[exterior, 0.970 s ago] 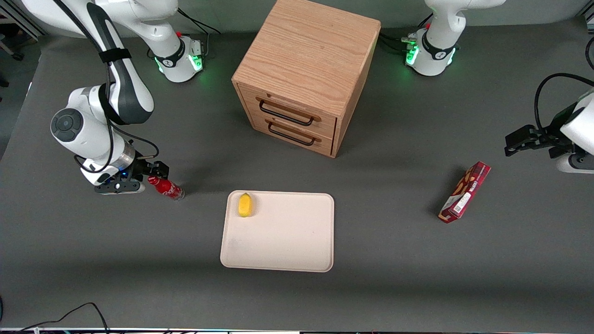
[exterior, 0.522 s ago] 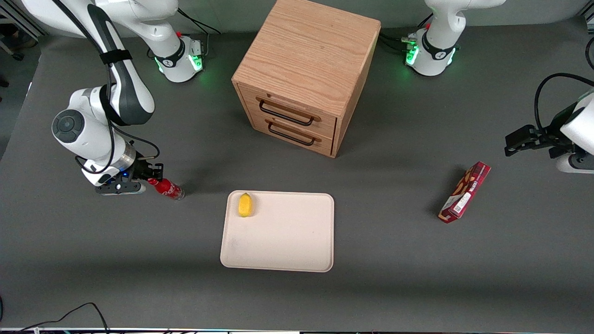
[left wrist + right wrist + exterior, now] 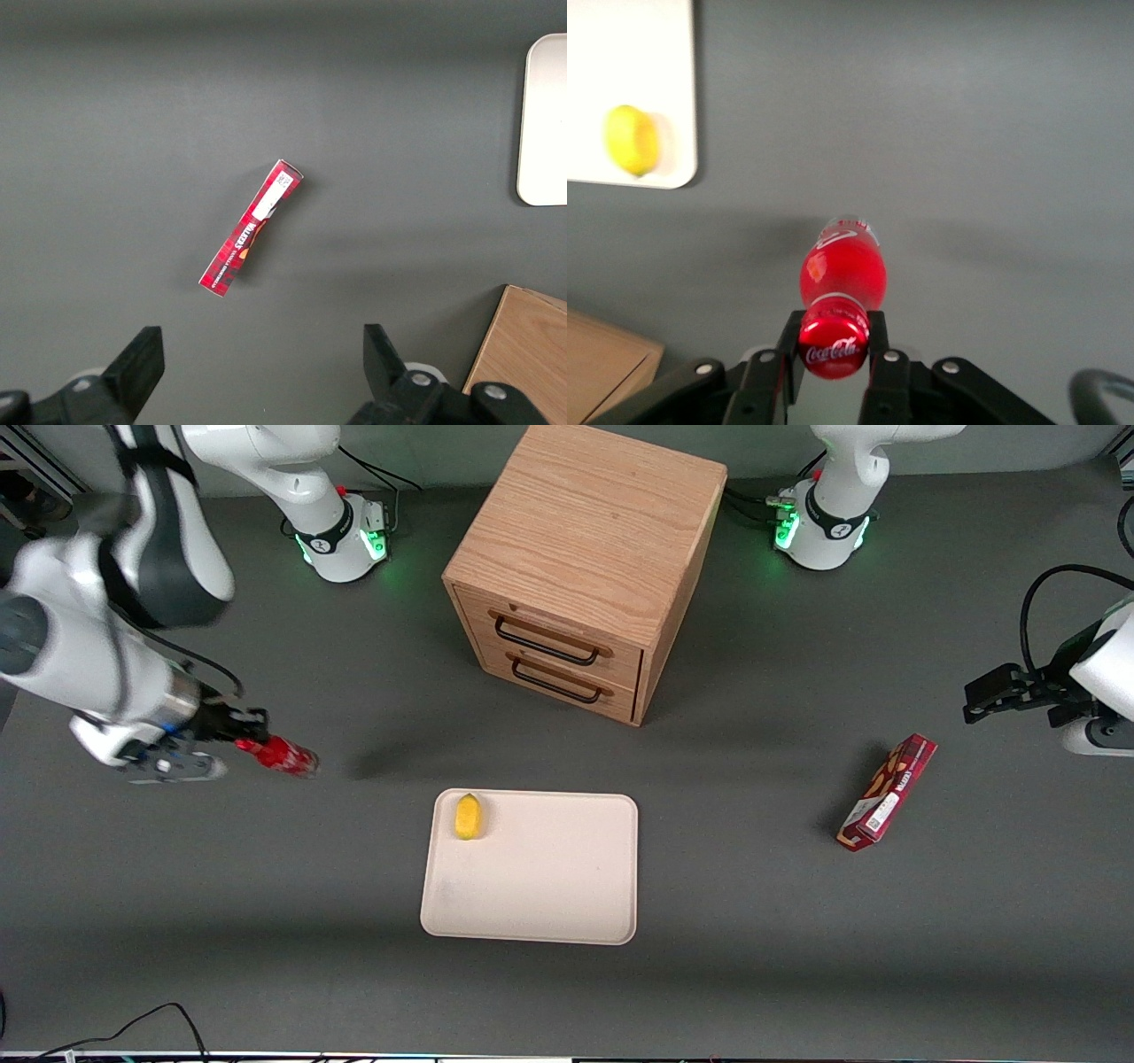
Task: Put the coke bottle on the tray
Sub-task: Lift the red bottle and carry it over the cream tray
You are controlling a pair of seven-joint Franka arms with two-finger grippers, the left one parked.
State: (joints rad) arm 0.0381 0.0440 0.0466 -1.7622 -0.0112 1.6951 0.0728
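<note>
The coke bottle [image 3: 282,755] is a small glossy red bottle with white lettering. My gripper [image 3: 250,744] is shut on its neck and holds it lifted above the table, toward the working arm's end, well apart from the tray. In the right wrist view the red cap [image 3: 834,345] sits between the black fingers [image 3: 789,354], and the bottle's body [image 3: 842,268] hangs over bare grey table. The tray [image 3: 549,886] is large, flat and beige; it lies in the middle of the table, nearer the front camera than the cabinet. One tray corner [image 3: 664,106] shows in the right wrist view.
A yellow lemon [image 3: 468,817] lies in the tray's corner nearest the bottle. The wooden drawer cabinet [image 3: 585,567] stands farther from the camera than the tray. A long red snack box [image 3: 888,792] lies toward the parked arm's end.
My gripper has lifted the coke bottle off the table, almost straight up. The arm has risen closer to the camera.
</note>
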